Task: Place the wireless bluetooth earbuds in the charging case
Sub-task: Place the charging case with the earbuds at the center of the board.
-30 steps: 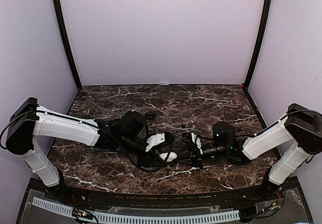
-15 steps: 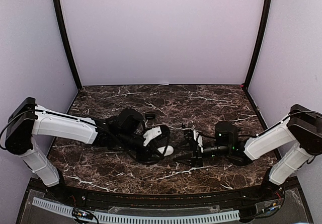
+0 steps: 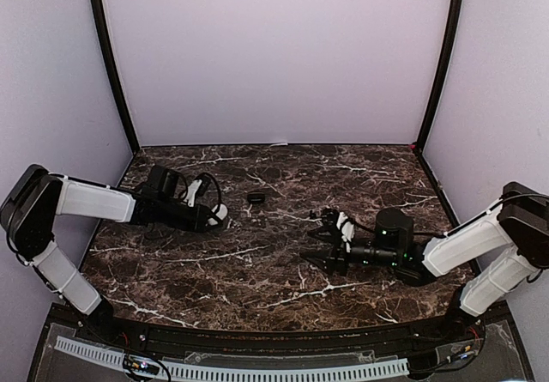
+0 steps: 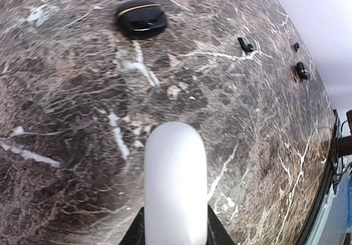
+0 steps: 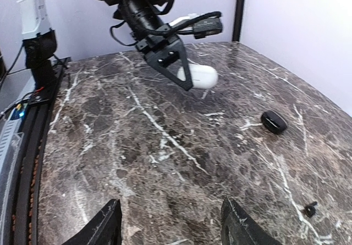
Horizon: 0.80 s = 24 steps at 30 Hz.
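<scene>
Looking down from the top external view, you have the left gripper (image 3: pixel 214 215) clamped on the white charging case (image 3: pixel 220 214), low over the marble table (image 3: pixel 257 288). The black case (image 3: pixel 256 198) lies to its right and a little ahead of it, well apart. Your right gripper (image 3: pixel 319 239) stands spread with nothing between its fingers. The earbuds are too small to pick out here.

In the left wrist view, the white charging case (image 4: pixel 175 184) juts forward from between the fingers. The black case (image 4: pixel 141 18) lies shut ahead-left. Farther ahead-right lie a black earbud (image 4: pixel 246 45) and a second black earbud (image 4: pixel 301 70).

In the right wrist view, your right gripper (image 5: pixel 173 228) shows both fingers (image 5: pixel 104 226) wide apart. Far ahead, the left gripper (image 5: pixel 190 74) holds the white charging case (image 5: pixel 202 77). The black case (image 5: pixel 274 121) sits ahead-right, and one black earbud (image 5: pixel 311 208) lies near the right finger, to its right.
</scene>
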### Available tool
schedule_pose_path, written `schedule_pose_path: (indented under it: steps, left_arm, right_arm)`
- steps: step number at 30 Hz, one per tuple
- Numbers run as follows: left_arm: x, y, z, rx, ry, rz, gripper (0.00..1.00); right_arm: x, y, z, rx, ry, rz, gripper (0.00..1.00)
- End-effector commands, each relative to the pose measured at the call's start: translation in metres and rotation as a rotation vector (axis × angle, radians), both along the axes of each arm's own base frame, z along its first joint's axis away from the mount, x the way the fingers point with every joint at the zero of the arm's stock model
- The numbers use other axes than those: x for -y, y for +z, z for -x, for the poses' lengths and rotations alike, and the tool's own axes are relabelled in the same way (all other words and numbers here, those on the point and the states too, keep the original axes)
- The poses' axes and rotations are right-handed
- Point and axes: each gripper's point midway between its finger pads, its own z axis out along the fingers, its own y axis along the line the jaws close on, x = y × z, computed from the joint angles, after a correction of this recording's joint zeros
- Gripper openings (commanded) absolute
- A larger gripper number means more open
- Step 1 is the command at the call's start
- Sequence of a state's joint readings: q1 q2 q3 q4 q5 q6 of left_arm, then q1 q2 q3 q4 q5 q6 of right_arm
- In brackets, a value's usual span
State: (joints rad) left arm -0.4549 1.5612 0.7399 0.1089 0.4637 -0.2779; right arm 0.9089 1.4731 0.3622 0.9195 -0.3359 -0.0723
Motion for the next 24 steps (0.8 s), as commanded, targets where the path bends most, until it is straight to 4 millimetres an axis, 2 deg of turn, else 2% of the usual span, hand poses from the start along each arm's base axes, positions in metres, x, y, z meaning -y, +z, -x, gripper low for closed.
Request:
schedule_pose_path:
  steps: [1, 3, 7, 11, 14, 20, 22, 24]
  left_arm:
    - [-0.006, -0.002, -0.016, -0.056, 0.044, 0.072, 0.24]
    - [-0.013, -0.008, -0.022, -0.082, 0.057, 0.084, 0.26]
    - [-0.025, -0.021, -0.035, -0.122, 0.082, 0.088, 0.29]
    - [-0.032, -0.03, -0.044, -0.136, 0.094, 0.06, 0.34]
    - [-0.039, -0.036, -0.049, -0.13, 0.119, 0.022, 0.46]
    - [-0.047, -0.032, -0.052, -0.098, 0.159, -0.008, 0.82]
    - [-0.055, -0.025, -0.053, -0.067, 0.194, -0.03, 0.85]
    - [-0.062, -0.018, -0.051, -0.038, 0.225, -0.052, 0.9]
  right_arm:
    - [0.023, 0.011, -0.044, 0.017, -0.292, -0.03, 0.61]
    - [0.037, 0.01, -0.059, 0.004, -0.413, -0.034, 0.61]
    - [0.063, 0.013, -0.074, -0.02, -0.581, -0.101, 0.72]
    - [0.068, 0.011, -0.08, -0.026, -0.622, -0.094, 0.72]
    - [0.072, 0.008, -0.085, -0.03, -0.66, -0.081, 0.73]
    - [0.069, -0.006, -0.1, -0.116, -0.71, 0.003, 0.78]
    - [0.069, -0.006, -0.101, -0.137, -0.713, -0.004, 0.8]
    - [0.056, -0.004, -0.095, -0.173, -0.644, -0.018, 0.81]
